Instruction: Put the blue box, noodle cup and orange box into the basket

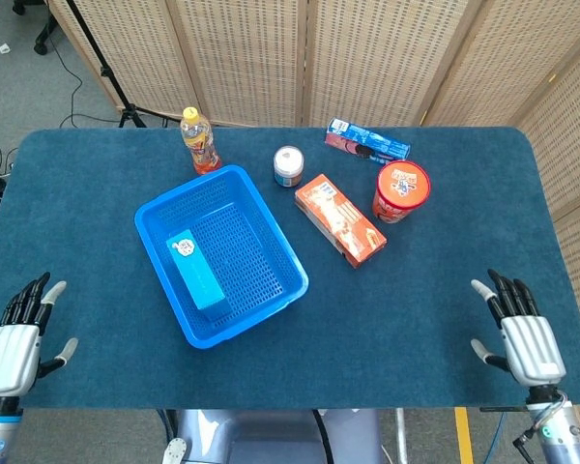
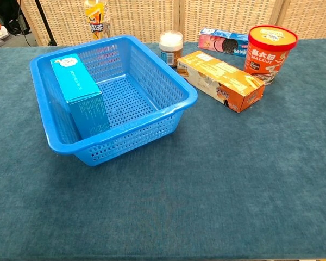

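Both hands are empty, with the fingers spread apart. The left hand (image 1: 10, 338) is at the near left corner of the table (image 1: 445, 309), and the right hand (image 1: 524, 333) is at the near right edge; only the head view shows them.

Around the task's things stand some others: a juice bottle (image 1: 199, 140) behind the basket (image 1: 280, 253), a small white-capped jar (image 1: 288, 165) between the basket's far corner and the orange box (image 1: 339, 218), and a flat packet of cookies (image 1: 367, 141) at the far side, behind the noodle cup (image 1: 400, 190). The jar is very near the far end of the orange box.

The blue box (image 1: 195, 270) already lies inside the basket, along its left wall and level. The orange box lies flat on the table just to the right of the basket, and the noodle cup stands upright just beside it, further right. Both are well apart from the right hand, toward the far side and to its left.

Between the right hand and these two things the blue cloth is bare. The near half of the table in front of the basket is also open.
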### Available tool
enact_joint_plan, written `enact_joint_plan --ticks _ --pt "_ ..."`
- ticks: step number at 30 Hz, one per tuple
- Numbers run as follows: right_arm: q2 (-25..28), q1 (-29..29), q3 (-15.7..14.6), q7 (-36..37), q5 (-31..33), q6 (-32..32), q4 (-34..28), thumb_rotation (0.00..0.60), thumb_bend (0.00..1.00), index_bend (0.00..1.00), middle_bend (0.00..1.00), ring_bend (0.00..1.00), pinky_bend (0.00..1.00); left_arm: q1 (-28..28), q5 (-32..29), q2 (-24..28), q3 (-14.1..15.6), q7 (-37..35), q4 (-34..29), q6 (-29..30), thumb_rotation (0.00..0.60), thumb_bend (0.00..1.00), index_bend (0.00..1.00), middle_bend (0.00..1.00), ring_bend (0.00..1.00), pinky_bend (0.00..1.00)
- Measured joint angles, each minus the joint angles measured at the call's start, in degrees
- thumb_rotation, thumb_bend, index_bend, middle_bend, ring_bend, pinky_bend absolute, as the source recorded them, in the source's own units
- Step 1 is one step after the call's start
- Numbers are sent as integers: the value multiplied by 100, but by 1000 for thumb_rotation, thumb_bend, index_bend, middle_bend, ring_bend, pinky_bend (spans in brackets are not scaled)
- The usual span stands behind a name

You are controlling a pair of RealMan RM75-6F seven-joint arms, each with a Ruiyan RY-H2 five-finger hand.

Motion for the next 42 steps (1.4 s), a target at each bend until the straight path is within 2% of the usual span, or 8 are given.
enact_joint_plan --ticks 6,11,17,22,30,38,42 --pt "-13 890 550 -171 593 -1008 -108 600 245 146 0 0 0 39 21 57 -32 -126 -26 -69 600 264 76 0 4 126" --pt "-202 1710 1006 -451 1261 -1778 122 600 246 146 0 0 0 66 -28 84 -92 -217 -3 -109 600 265 76 0 4 126" --pt "-523 2386 1287 -590 1942 -2483 629 600 245 146 0 0 0 80 -114 92 -154 -275 46 -201 600 269 76 0 3 126" --pt "-837 2817 1389 -585 2243 -2907 1251 600 247 146 0 0 0 79 -164 66 -178 -301 100 -316 600 273 76 0 4 127" --pt "-1474 3497 1470 -328 2544 -3589 2767 600 245 146 0 0 0 48 -330 -56 -221 -192 250 -568 600 279 76 0 3 127" --pt "-2031 4012 1453 344 2471 -4091 4188 600 245 114 0 0 0 33 -356 -164 -223 -64 308 -709 600 285 76 0 4 127" --pt "-2176 4160 1413 706 2305 -4190 4594 600 246 93 0 0 0 24 -352 -202 -211 -21 333 -778 600 287 76 0 4 127"
